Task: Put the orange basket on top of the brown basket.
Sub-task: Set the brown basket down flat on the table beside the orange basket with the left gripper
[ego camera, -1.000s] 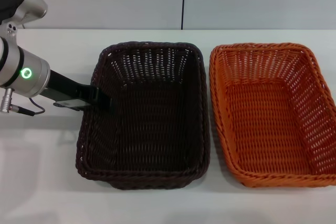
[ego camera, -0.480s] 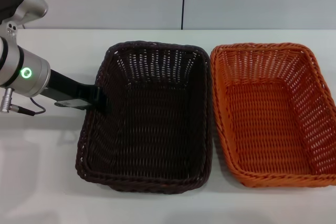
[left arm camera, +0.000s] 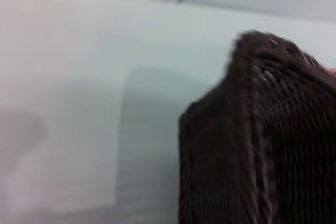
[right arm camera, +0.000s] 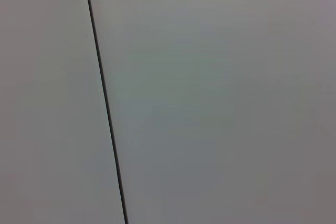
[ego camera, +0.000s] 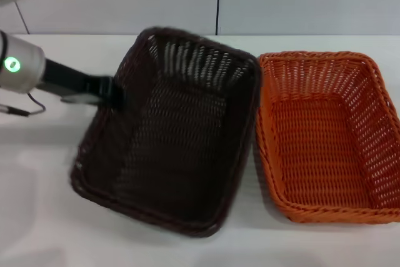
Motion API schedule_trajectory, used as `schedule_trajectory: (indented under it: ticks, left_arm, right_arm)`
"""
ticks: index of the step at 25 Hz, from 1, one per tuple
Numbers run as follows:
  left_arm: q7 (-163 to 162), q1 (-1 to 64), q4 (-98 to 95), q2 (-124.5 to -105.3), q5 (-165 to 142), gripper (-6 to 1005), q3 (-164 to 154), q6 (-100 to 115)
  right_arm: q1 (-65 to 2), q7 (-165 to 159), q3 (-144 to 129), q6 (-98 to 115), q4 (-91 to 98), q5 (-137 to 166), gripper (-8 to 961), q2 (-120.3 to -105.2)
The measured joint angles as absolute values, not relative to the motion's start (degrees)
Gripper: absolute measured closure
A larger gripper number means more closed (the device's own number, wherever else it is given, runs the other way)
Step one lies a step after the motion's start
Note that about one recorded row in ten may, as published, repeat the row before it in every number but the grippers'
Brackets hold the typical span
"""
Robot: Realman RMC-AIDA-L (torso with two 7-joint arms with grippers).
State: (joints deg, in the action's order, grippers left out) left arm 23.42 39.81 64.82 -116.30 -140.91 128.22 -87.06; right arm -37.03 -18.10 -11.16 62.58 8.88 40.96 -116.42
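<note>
The brown basket (ego camera: 169, 136) is lifted off the white table and turned askew, its far end raised and swung toward the right. My left gripper (ego camera: 114, 92) is shut on its left rim, the arm reaching in from the left edge of the head view. In the left wrist view the brown basket (left arm camera: 262, 140) fills the right half, close up and blurred. The orange basket (ego camera: 325, 136) sits flat on the table to the right, its left rim almost touching the brown basket. The right gripper is out of view.
The white table (ego camera: 37, 204) stretches left and in front of the baskets. A pale wall with a dark vertical seam (ego camera: 219, 1) stands behind the table. The right wrist view shows only that wall and the seam (right arm camera: 105, 103).
The left gripper has raised and moved back with the brown basket, which has lifted, tilted and rotated clockwise. The orange basket sits slightly farther right.
</note>
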Motion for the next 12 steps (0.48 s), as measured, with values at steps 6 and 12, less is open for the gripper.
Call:
schedule_trajectory:
  ticks: [6, 12]
  left_arm:
    - [25.9, 39.8, 66.8, -113.79, -134.5, 789, 132.6, -89.7]
    - [29.2, 39.8, 67.3, -109.10, -128.6, 790, 133.5, -91.4]
  right_arm:
    - [-37.1, -18.1, -11.2, 62.5, 8.9, 41.0, 239, -116.39]
    - [-37.1, -18.1, -11.2, 62.5, 8.9, 41.0, 240, -116.36]
